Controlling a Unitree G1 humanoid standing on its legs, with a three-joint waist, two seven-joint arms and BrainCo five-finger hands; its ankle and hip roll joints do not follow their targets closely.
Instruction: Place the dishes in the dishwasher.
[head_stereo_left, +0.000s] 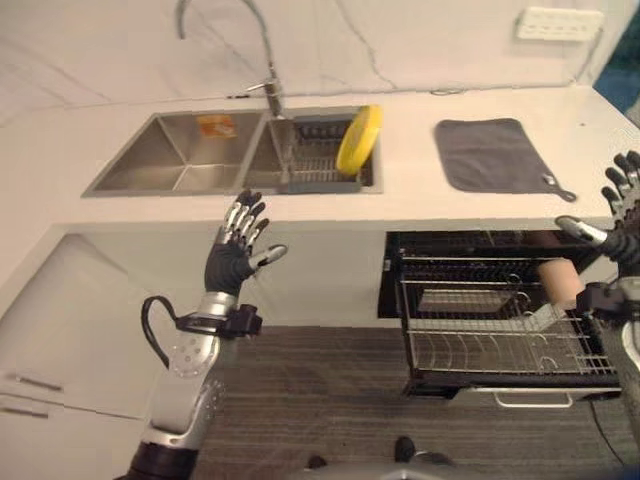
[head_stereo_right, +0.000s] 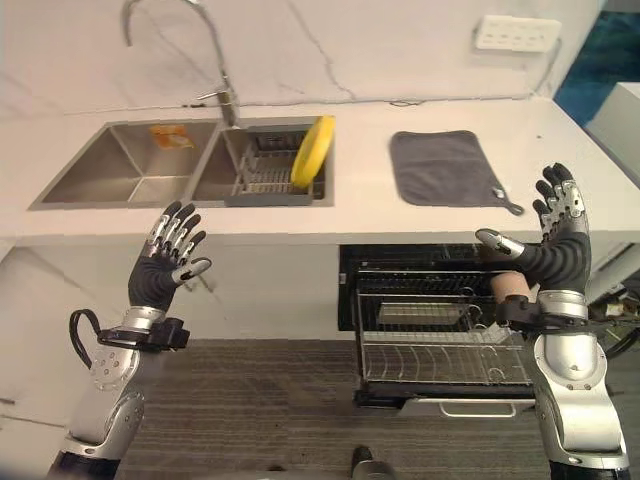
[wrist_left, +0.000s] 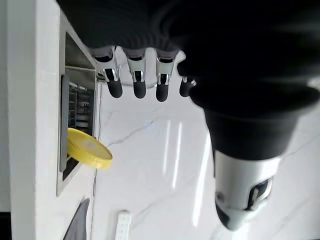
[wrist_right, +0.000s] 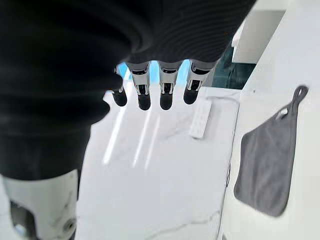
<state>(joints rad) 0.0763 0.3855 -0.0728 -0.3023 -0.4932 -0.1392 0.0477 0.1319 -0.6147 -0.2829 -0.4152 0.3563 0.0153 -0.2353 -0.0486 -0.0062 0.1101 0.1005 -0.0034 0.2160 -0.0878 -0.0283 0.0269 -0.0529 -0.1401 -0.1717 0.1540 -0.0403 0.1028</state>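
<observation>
A yellow plate (head_stereo_left: 359, 139) stands on edge in the dark dish rack (head_stereo_left: 318, 160) in the right basin of the steel sink (head_stereo_left: 170, 155). In the left wrist view the yellow plate (wrist_left: 89, 148) pokes out of the sink. Below the counter the dishwasher (head_stereo_left: 480, 330) is open, its wire rack (head_stereo_left: 500, 345) pulled out with a tan cup (head_stereo_left: 560, 282) in it. My left hand (head_stereo_left: 238, 248) is raised in front of the counter edge below the sink, fingers straight and empty. My right hand (head_stereo_right: 556, 245) is held up open above the rack's right end, holding nothing.
A grey cloth mat (head_stereo_left: 495, 153) lies on the white counter (head_stereo_left: 430, 195) right of the sink. A tall tap (head_stereo_left: 268, 75) stands behind the basins. A white socket strip (head_stereo_left: 560, 22) is on the back wall. White cabinet fronts (head_stereo_left: 60, 340) stand at the left.
</observation>
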